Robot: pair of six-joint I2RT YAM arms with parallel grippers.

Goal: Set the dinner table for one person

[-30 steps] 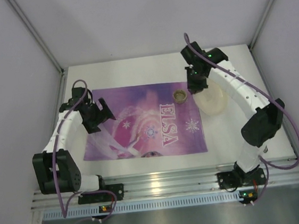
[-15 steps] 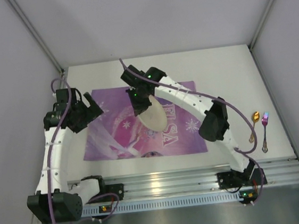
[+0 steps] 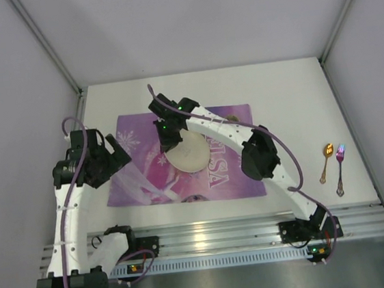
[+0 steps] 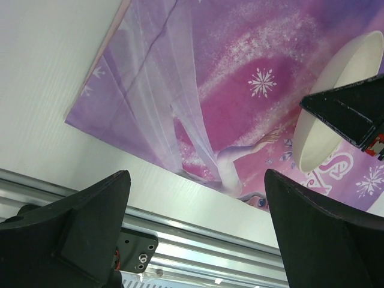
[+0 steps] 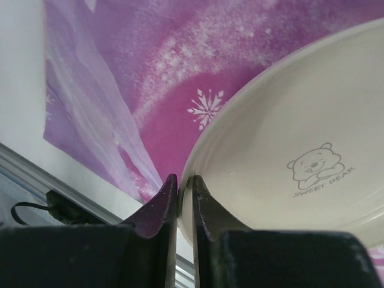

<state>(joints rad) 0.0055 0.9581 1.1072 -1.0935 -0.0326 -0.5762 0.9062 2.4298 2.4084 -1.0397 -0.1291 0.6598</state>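
My right gripper [image 3: 168, 137] is shut on the rim of a cream plate [image 3: 187, 153] and holds it low over the purple ELSA placemat [image 3: 147, 176], which lies on the white dinner table [image 3: 290, 92]. In the right wrist view the fingers [image 5: 163, 201] pinch the plate's rim [image 5: 198, 150]; a bear print shows inside the plate [image 5: 312, 165]. My left gripper [image 3: 114, 154] is open and empty above the mat's left edge. In the left wrist view [image 4: 198, 198] the plate [image 4: 327, 114] shows at the right.
A gold spoon [image 3: 327, 159] and an iridescent fork [image 3: 339, 167] lie on the table at the right. The ribbed aluminium rail [image 3: 215, 238] runs along the near edge. Grey walls enclose the table on three sides.
My right arm has carried the plate from the table's right side to over the mat's middle and lowered it. My left arm has drawn back to the left. The small cup is now partly hidden behind my right arm.
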